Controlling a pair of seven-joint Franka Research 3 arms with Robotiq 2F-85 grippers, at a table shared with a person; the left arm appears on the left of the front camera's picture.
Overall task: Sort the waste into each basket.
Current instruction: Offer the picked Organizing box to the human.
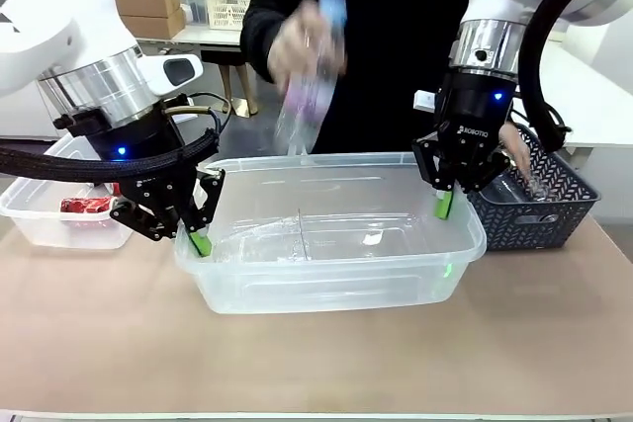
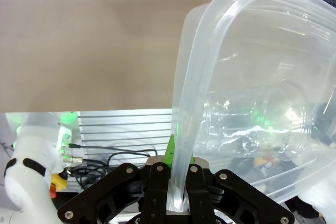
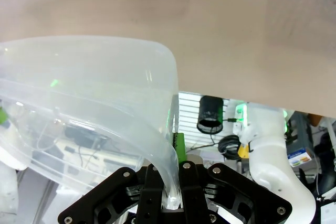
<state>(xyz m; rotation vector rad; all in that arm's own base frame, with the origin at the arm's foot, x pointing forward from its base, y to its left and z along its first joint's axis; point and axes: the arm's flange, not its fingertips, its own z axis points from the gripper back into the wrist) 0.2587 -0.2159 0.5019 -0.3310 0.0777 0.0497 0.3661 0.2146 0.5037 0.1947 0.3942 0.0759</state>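
Table, tan. The larger tub is at its centre. My left gripper is clamped on the tub's left rim and my right gripper on its right rim. The smaller tub stands at far left. A person's hand holds a clear bottle above the larger tub. A red can lies inside the smaller tub.

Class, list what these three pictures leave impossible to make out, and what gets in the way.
- Front view: the bottle in the person's hand is motion-blurred; label unreadable.
- Front view: the left arm covers part of the small tub; beyond one red can, its contents are hidden.
- Front view: the right tool and the person's other hand block part of the dark basket.
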